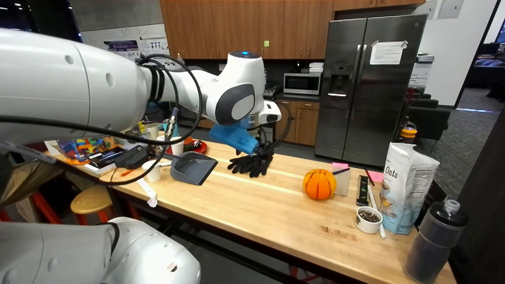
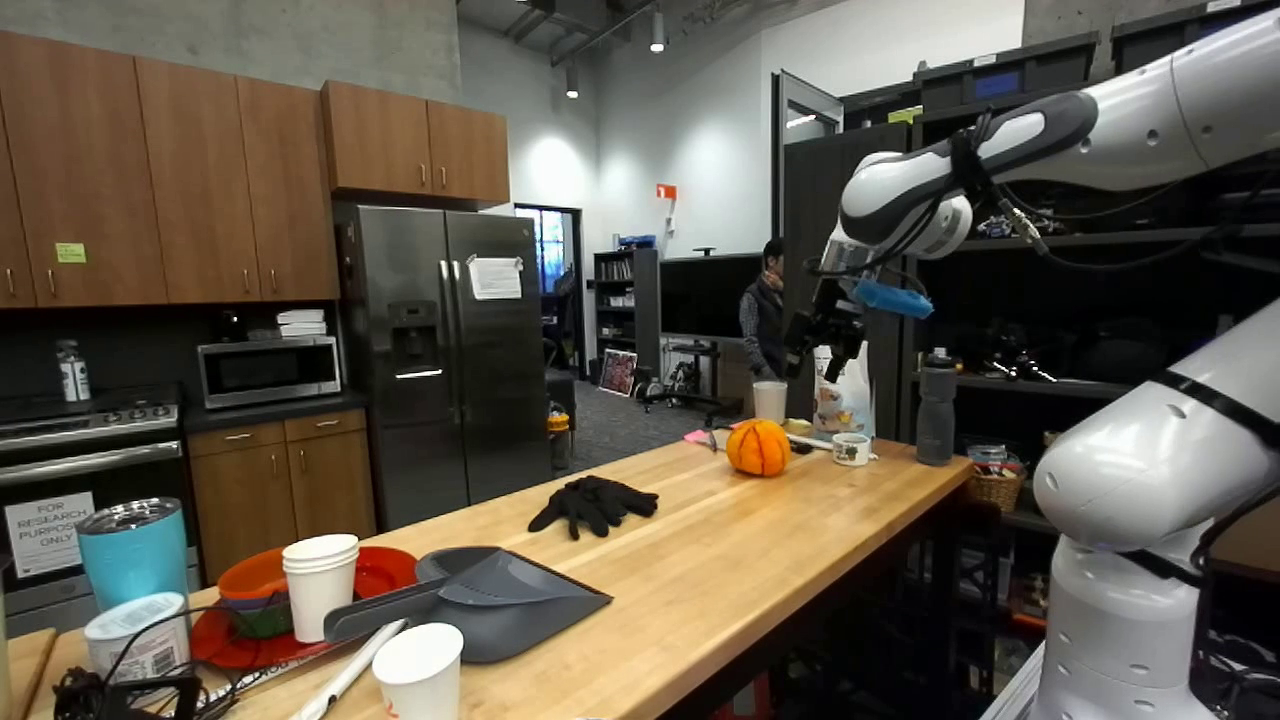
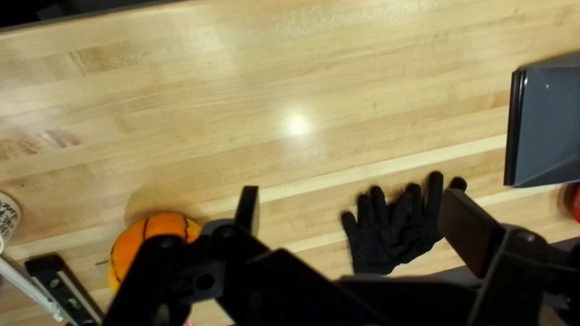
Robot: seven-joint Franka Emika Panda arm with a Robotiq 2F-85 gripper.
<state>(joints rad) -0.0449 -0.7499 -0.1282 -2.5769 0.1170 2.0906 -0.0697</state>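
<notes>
My gripper (image 3: 352, 206) is open above the wooden table, its fingers wide apart with nothing between them. In an exterior view the gripper (image 2: 816, 362) hangs well clear of the tabletop. Black gloves (image 3: 385, 235) lie flat on the wood below, seen through the gap between the fingers; the right finger hides part of them. An orange ball with dark lines (image 3: 136, 242), like a small pumpkin, sits under the left finger and is partly covered by it. To the right is a grey dustpan (image 3: 550, 127). Both exterior views show the gloves (image 1: 252, 165), ball (image 1: 319, 184) and dustpan (image 1: 193, 169).
An oats bag (image 1: 400, 185), a dark bottle (image 1: 434, 244), a white bowl with dark bits (image 1: 367, 225) and a black level (image 1: 362, 191) stand or lie at one table end. Paper cups (image 2: 420, 675), a red plate (image 2: 385, 570) and a blue tumbler (image 2: 135, 555) crowd the opposite end.
</notes>
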